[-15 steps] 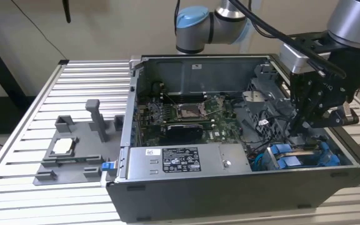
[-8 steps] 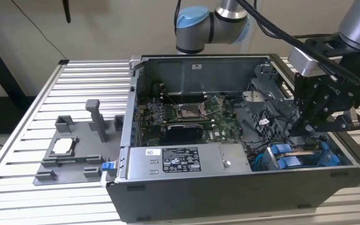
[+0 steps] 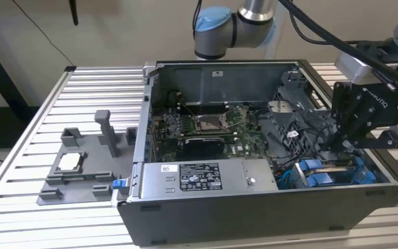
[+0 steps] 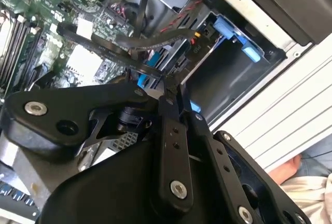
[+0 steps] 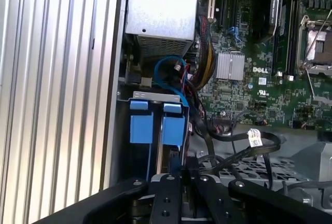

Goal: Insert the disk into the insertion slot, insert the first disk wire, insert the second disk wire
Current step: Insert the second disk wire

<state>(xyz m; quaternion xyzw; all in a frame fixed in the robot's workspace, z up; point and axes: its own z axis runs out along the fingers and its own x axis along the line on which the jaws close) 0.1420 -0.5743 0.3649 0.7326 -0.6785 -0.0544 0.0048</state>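
The open computer case (image 3: 254,207) lies on a slatted table. At its corner on the exterior view's right is the insertion slot (image 3: 323,174), dark metal with blue tabs (image 5: 141,128). The disk's blue carrier (image 5: 174,129) stands in the bay beside an empty dark bay (image 4: 228,71). My gripper (image 3: 337,149) reaches down into the case just above the bay. In both wrist views its black fingers (image 4: 174,125) stand together, shut on the blue-tipped end of a flat black disk wire (image 4: 104,47). A blue wire (image 5: 166,66) loops behind the bay.
The grey labelled power-supply box (image 3: 206,176) lies along the case's near wall, the green motherboard (image 3: 206,124) behind it. A grey fixture (image 3: 81,166) stands on the table at the exterior view's left. Part of a person (image 4: 293,171) shows past the table edge.
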